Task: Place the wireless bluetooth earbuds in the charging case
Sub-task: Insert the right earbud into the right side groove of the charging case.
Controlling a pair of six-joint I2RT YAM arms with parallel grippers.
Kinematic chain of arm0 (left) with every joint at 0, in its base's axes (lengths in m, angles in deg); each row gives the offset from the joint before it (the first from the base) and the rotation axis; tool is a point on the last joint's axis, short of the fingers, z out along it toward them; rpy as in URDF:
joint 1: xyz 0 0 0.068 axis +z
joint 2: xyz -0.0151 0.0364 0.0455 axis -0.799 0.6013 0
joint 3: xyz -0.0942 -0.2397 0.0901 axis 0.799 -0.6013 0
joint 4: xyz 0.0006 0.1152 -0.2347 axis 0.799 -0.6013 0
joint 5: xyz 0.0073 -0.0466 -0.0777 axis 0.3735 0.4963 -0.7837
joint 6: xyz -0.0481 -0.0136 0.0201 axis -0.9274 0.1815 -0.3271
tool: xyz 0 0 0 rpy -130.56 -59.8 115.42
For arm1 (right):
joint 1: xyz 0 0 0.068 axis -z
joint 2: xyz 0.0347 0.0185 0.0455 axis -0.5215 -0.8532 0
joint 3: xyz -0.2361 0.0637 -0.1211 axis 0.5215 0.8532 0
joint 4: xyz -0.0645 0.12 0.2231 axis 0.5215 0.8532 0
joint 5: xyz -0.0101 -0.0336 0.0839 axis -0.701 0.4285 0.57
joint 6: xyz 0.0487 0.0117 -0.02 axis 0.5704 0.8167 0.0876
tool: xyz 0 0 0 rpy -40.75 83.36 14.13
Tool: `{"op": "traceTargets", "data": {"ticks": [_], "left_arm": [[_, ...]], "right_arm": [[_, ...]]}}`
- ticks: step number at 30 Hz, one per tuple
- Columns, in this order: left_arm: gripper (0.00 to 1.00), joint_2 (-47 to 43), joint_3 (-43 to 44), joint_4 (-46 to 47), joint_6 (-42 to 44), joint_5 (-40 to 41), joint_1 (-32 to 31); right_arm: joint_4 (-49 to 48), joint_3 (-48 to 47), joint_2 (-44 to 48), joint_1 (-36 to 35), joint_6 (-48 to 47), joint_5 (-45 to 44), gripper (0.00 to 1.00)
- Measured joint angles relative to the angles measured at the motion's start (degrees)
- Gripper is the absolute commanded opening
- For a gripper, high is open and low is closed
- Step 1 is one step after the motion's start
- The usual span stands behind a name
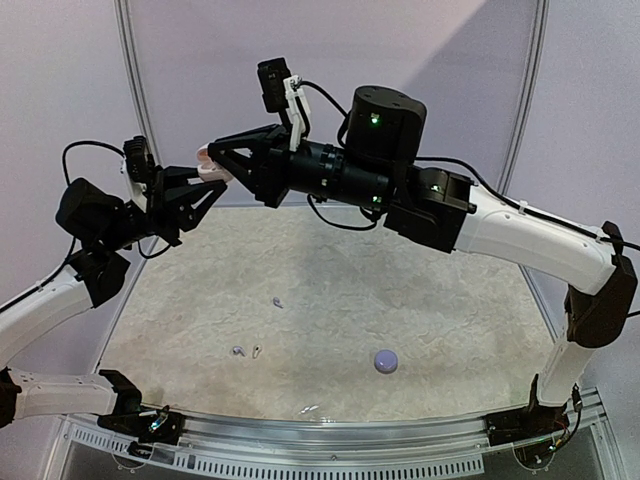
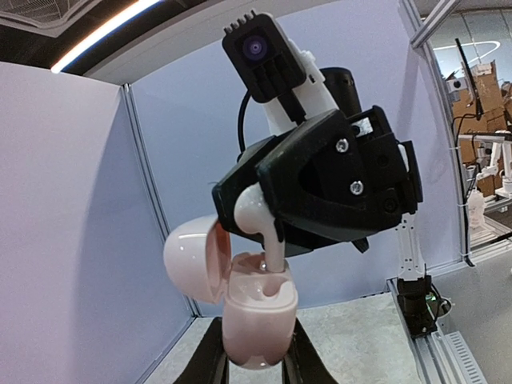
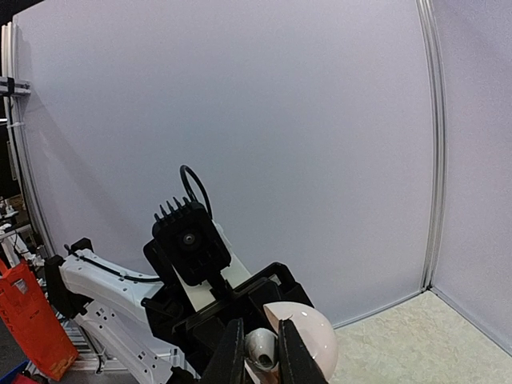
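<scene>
My left gripper (image 1: 203, 175) is raised high at the back left and is shut on the charging case (image 2: 258, 316), a pale pinkish pebble held upright between its fingers (image 2: 210, 362). The case lid (image 2: 192, 252) hangs open to the left. My right gripper (image 1: 220, 162) meets it from the right and is shut on an earbud (image 2: 258, 214). The earbud's stem (image 2: 274, 254) dips into a socket of the case. In the right wrist view the earbud (image 3: 262, 350) sits between my right fingers (image 3: 232, 356), with the lid (image 3: 314, 336) beside them.
On the speckled table (image 1: 450, 300) lie tiny whitish pieces (image 1: 277, 301), two more (image 1: 238, 351) (image 1: 257, 351) near the front left, and a small round lavender object (image 1: 386, 361). Pale walls enclose the back and sides.
</scene>
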Motion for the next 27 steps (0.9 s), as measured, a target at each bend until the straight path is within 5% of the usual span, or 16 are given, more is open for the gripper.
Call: {"op": "traceTargets", "data": {"ticks": [12, 19, 27], "left_arm": [[0.0, -0.02, -0.83, 1.64, -0.7, 3.34, -0.02], [0.0, -0.02, -0.85, 2.78, -0.66, 4.24, 0.0], [0.0, -0.02, -0.85, 2.56, -0.92, 4.87, 0.0]], "right_arm": [[-5.2, 2.78, -0.02, -0.02, -0.04, -2.71, 0.0], [-5.75, 3.06, -0.02, -0.11, -0.02, -4.09, 0.11], [-4.24, 2.45, -0.02, -0.26, 0.61, -6.71, 0.35]]}}
